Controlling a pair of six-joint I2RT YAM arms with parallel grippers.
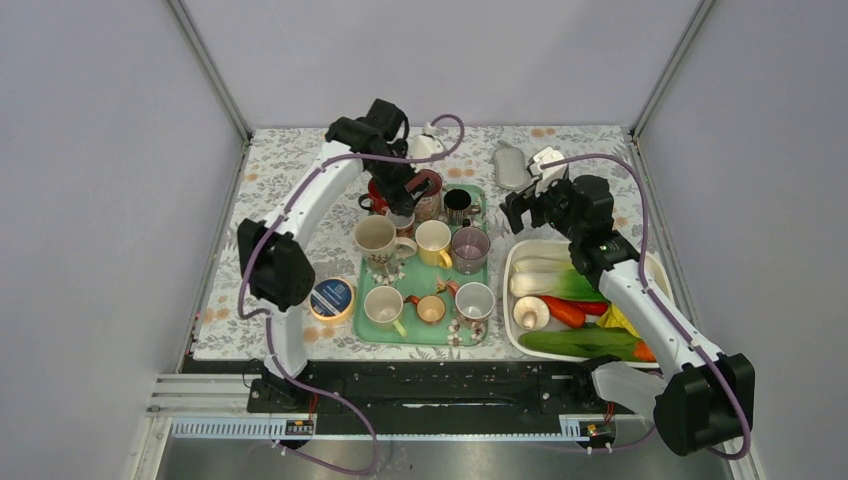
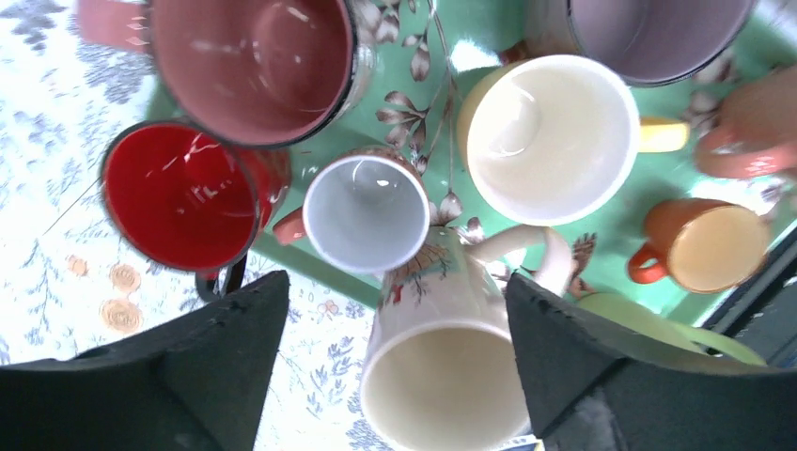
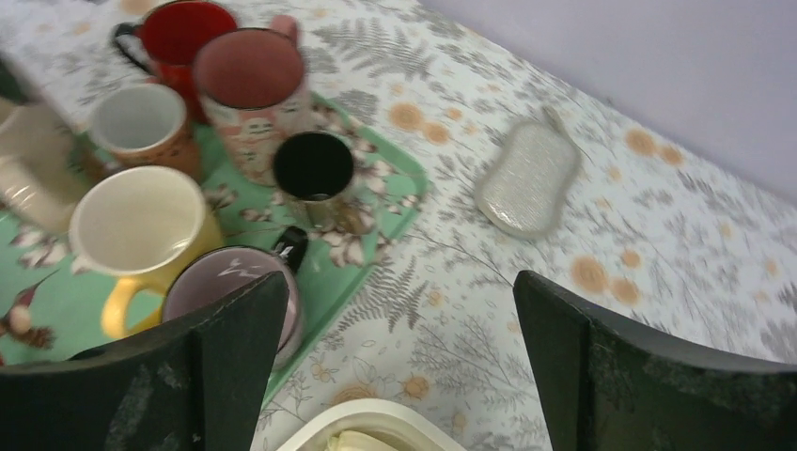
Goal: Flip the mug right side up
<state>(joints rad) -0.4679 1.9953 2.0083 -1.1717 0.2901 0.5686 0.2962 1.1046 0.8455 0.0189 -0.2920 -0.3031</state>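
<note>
A small floral mug (image 2: 367, 214) with a pale inside and a pink handle stands mouth up at the back left of the green tray (image 2: 489, 28). It also shows in the right wrist view (image 3: 141, 122). My left gripper (image 2: 397, 282) hovers over it (image 1: 402, 220), open, and grips nothing. A tall cream floral mug (image 2: 442, 376) shows lower down between the left fingers, untouched. Every mug I can see stands mouth up. My right gripper (image 3: 399, 282) is open and empty over the tablecloth, right of the tray (image 1: 425, 285).
Several other mugs crowd the tray: red (image 1: 378, 195), pink (image 1: 425, 190), black (image 1: 458, 203), yellow (image 1: 433, 240), purple (image 1: 470, 247). A white bin (image 1: 510, 300) of vegetables sits on the right. A blue-lidded tin (image 1: 332, 297) lies left of the tray, a grey pad (image 1: 510, 165) behind and right of the tray.
</note>
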